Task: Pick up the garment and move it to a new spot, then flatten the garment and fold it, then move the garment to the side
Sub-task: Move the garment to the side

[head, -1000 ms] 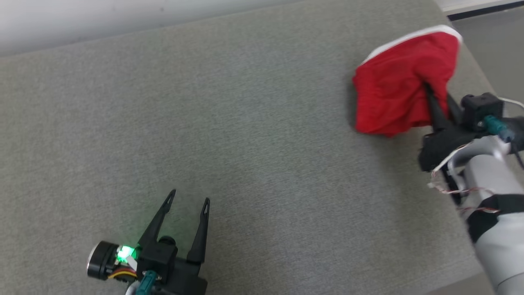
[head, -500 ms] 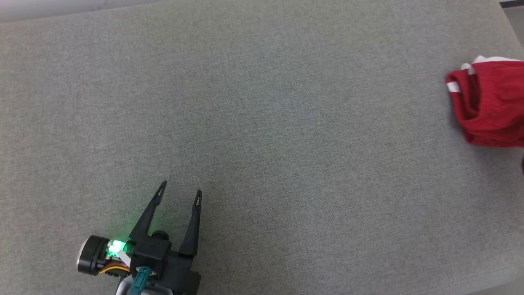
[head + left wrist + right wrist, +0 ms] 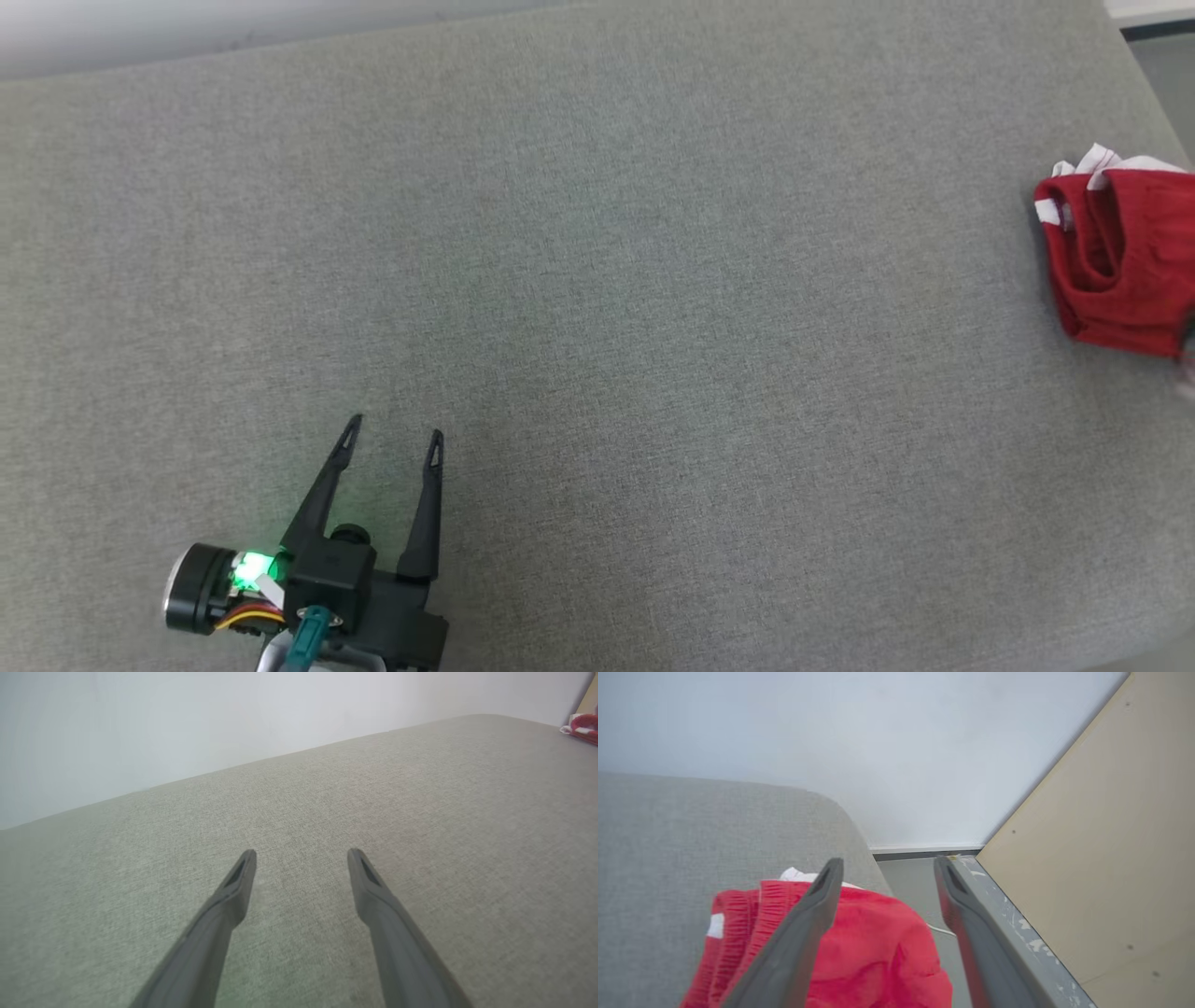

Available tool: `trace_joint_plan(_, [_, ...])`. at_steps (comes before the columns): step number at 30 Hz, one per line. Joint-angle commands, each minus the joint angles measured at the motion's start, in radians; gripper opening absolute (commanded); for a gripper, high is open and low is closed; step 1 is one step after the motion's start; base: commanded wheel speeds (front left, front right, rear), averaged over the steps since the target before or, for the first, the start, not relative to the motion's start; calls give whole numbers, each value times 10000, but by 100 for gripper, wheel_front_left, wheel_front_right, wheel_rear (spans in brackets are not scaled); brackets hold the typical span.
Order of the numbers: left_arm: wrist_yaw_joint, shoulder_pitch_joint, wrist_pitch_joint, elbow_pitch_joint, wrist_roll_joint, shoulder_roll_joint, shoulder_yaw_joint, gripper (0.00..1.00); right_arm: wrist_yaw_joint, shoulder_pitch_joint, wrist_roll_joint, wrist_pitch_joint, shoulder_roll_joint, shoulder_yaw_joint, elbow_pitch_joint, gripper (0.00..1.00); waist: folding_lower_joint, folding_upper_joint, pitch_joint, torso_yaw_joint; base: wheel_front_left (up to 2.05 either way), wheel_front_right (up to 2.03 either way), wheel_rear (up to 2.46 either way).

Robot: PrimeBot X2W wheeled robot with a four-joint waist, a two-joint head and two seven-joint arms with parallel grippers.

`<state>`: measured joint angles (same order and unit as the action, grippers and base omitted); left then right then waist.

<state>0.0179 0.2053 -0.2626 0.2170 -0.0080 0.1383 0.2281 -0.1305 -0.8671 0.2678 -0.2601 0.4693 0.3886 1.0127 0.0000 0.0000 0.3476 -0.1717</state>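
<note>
The crumpled red fabric garment with white trim lies bunched at the frame's right edge, near a corner of the grey cloth-covered worktop. The right tool hovers over it, fingers spread and empty. The left tool, lower left, is likewise spread. The garment has just been set down at the side, and the right tool looks set to leave it there.

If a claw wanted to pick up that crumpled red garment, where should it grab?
Probably the ribbed waistband of the red garment, coming down from above with the right claw, which hangs open over it. The band stands up as a thick ridge on the heap's left side, giving the claw something to pinch.
</note>
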Motion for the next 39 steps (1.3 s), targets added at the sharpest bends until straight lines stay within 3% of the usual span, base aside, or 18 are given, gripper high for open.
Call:
trace_joint_plan(1, [64, -134, -33, 1, -108, 5, -61, 100, -1, 189, 3, -51, -398, -137, -494, 100, 0, 0, -175, 39, 0, 0, 0])
trace_joint_plan(6, [222, -397, -33, 12, -166, -74, -309, 100, -1, 1456, -759, -29, -1767, -1008, -3110, 100, 0, 0, -645, 226, 0, 0, 0])
trace_joint_plan(11, [339, -764, -32, 65, -281, -202, -626, 100, -1, 2889, -1518, -30, -2554, -1896, -4271, 100, 0, 0, -1172, 493, 0, 0, 0])
trace_joint_plan(18, [374, -1232, -32, 108, -379, -349, -1076, 100, -1, 4487, -2448, -34, -3208, -2495, -4941, 100, 0, 0, -1825, 881, 0, 0, 0])
trace_joint_plan(28, [264, -1999, -32, 191, -362, -537, -1612, 100, -1, 6292, -2641, -35, -3867, -2966, -5667, 100, 0, 0, -2843, 1168, 0, 0, 0])
trace_joint_plan(39, [145, -2547, -32, 384, -375, -686, -2117, 100, -1, 6897, -2650, -34, -4162, -3199, -5750, 100, 0, 0, -3544, 1401, 0, 0, 0])
